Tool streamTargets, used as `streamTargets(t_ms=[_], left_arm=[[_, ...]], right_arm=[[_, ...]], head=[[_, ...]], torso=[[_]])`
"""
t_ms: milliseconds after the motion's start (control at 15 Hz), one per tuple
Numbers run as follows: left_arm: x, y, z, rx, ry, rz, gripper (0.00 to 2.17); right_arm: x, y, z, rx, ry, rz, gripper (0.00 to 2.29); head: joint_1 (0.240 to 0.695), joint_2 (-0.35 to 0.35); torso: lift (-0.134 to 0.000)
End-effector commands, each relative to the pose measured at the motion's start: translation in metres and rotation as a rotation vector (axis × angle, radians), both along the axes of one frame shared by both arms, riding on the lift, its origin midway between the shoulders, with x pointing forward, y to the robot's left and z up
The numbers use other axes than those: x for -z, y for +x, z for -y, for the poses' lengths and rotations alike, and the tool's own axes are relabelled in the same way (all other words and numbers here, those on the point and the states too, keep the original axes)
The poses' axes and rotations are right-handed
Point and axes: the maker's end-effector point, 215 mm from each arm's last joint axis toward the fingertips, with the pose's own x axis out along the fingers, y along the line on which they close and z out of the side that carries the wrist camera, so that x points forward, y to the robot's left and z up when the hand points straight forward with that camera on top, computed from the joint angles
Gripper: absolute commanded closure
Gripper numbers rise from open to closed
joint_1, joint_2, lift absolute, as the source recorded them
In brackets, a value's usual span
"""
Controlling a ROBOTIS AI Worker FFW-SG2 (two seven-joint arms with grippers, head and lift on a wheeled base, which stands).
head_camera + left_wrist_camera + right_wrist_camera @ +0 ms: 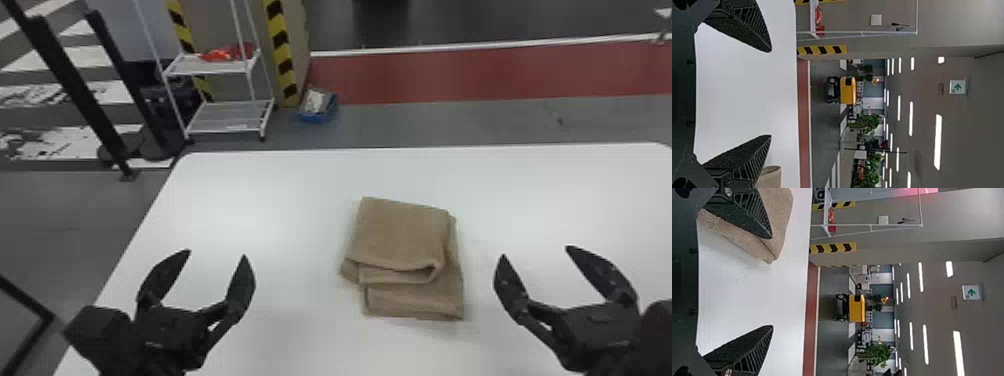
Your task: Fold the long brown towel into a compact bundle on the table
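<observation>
The brown towel (400, 235) lies folded in uneven layers on the white table, its lower layers sticking out at the near and right sides. My left gripper (216, 254) stands open to the left of the towel, apart from it. To the towel's right, my right gripper (535, 251) is open too, holding nothing. In the left wrist view, the left gripper (770, 93) has its fingers wide apart, and a corner of the towel (770, 178) shows past one of them. In the right wrist view, the right gripper (772, 282) has the towel (779, 217) beyond one finger.
The white table (270, 200) extends around the towel on all sides. Past its far left edge stand a white shelf rack (225, 117) and black posts. A blue bin (318, 106) sits on the floor behind the table.
</observation>
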Motion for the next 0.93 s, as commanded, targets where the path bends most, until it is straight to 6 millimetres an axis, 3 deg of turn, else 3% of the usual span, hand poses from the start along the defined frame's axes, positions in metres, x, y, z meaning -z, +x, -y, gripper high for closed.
streamTargets(t_ms=[0, 867], left_arm=[[0.0000, 0.0006, 0.0002, -0.004, -0.005, 0.001, 0.11], [0.0046, 0.0045, 0.0033, -0.004, -0.005, -0.004, 0.11]], right_arm=[[0.0008, 0.0002, 0.0000, 0.001, 0.004, -0.002, 0.06], [0.0023, 0.0021, 0.0001, 0.001, 0.004, 0.002, 0.06]], head=[[0.695, 0.150], [0.695, 0.143]], torso=[[-0.123], [-0.123]])
